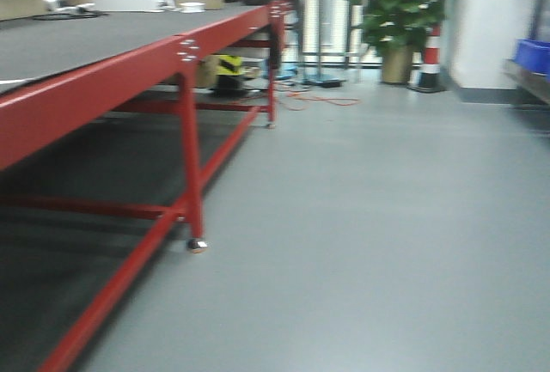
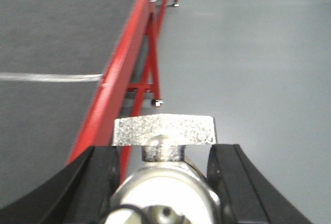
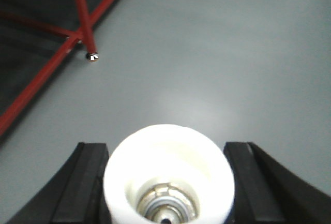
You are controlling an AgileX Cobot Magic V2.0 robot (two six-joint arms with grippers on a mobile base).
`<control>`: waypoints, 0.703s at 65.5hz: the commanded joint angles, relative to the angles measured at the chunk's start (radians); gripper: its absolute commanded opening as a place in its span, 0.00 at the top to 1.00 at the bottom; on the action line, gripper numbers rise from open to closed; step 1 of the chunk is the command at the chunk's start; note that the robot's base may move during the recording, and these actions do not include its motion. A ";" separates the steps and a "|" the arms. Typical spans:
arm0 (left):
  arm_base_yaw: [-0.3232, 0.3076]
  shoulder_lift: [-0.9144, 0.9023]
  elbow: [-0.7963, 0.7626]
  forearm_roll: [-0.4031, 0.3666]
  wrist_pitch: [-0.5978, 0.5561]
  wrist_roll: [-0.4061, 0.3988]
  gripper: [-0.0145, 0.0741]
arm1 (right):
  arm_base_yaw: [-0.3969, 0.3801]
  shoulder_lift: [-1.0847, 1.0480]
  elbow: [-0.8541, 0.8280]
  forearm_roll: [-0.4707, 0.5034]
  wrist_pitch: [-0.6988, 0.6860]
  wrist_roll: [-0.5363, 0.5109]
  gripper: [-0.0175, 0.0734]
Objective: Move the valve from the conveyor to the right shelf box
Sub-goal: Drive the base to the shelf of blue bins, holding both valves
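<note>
The left gripper (image 2: 165, 188) is clamped on the valve (image 2: 163, 151). Its black fingers (image 2: 98, 182) press either side of the shiny body, and the flat silver handle lies crosswise, from left to right ahead of them. The right gripper (image 3: 168, 193) is closed around a white-collared part (image 3: 168, 162) (metal core, seen end-on) over the grey floor (image 3: 217, 53), beyond the table's leg (image 3: 83, 12). At the far right, a blue box (image 1: 533, 54) sits on a blurred rack (image 1: 531, 80).
</note>
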 commanded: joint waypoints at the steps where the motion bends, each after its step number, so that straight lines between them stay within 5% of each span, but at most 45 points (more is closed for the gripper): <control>1: -0.006 -0.009 -0.010 -0.009 -0.053 -0.008 0.96 | -0.001 -0.015 -0.018 -0.003 -0.068 -0.003 0.98; 46: -0.006 -0.009 -0.010 -0.009 -0.053 -0.008 0.96 | -0.001 -0.015 -0.018 -0.003 -0.068 -0.003 0.98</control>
